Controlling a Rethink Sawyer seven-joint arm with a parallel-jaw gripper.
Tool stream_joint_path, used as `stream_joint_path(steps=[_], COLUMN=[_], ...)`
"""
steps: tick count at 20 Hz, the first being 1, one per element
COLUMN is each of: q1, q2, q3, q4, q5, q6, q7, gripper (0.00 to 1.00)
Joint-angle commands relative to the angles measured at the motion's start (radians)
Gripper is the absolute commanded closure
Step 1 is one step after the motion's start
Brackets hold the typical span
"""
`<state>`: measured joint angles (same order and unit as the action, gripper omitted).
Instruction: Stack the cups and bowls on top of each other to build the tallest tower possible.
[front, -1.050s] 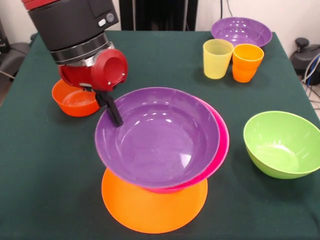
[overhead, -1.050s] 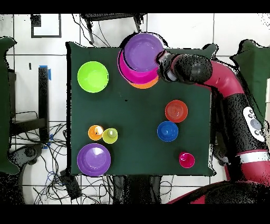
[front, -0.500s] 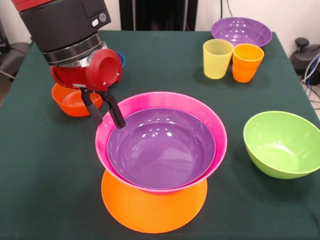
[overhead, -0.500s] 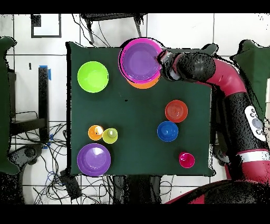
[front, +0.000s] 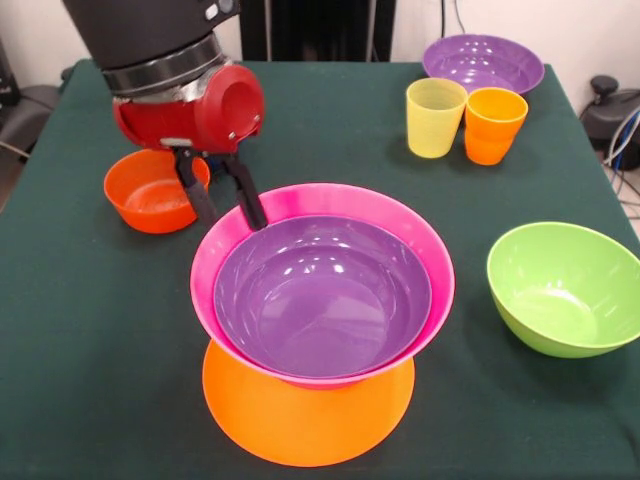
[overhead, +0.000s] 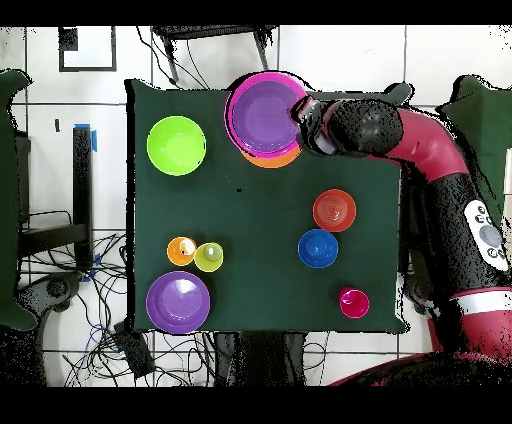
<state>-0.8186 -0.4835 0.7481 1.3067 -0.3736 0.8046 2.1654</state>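
Note:
The tower stands at the near side of the front view: an upturned orange bowl carries a hot pink bowl with a wide purple bowl nested level inside it. My gripper hangs open over the pink bowl's far-left rim, one finger outside the rim and the other over it, holding nothing. From overhead the tower sits at the table's top edge with the gripper at its right side. The yellow cup and orange cup stand upright side by side.
A lime green bowl sits right of the tower. A second purple bowl is at the far right corner. A small red-orange bowl lies behind my gripper. Overhead shows a blue bowl and a red cup.
The purple bowl, tilted on the pink bowl's edge a second ago, has settled level inside it. My gripper opened, then rose and shifted slightly right in the front view.

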Motion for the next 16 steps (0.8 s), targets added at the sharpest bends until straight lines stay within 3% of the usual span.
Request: stream_joint_path(steps=[1, 5, 10, 16], q1=[0.066, 0.075, 0.083, 0.119], q2=[-0.088, -0.113, -0.103, -0.077], q3=[-0.057, -0.066, -0.077, -0.104], q4=[0.123, 0.154, 0.191, 0.161], q5=[-0.056, -0.046, -0.053, -0.044], q6=[0.000, -0.023, -0.149, -0.194], q7=[-0.065, -0.024, 0.042, 0.072], gripper=[0.00, 0.00, 0.00, 0.00])
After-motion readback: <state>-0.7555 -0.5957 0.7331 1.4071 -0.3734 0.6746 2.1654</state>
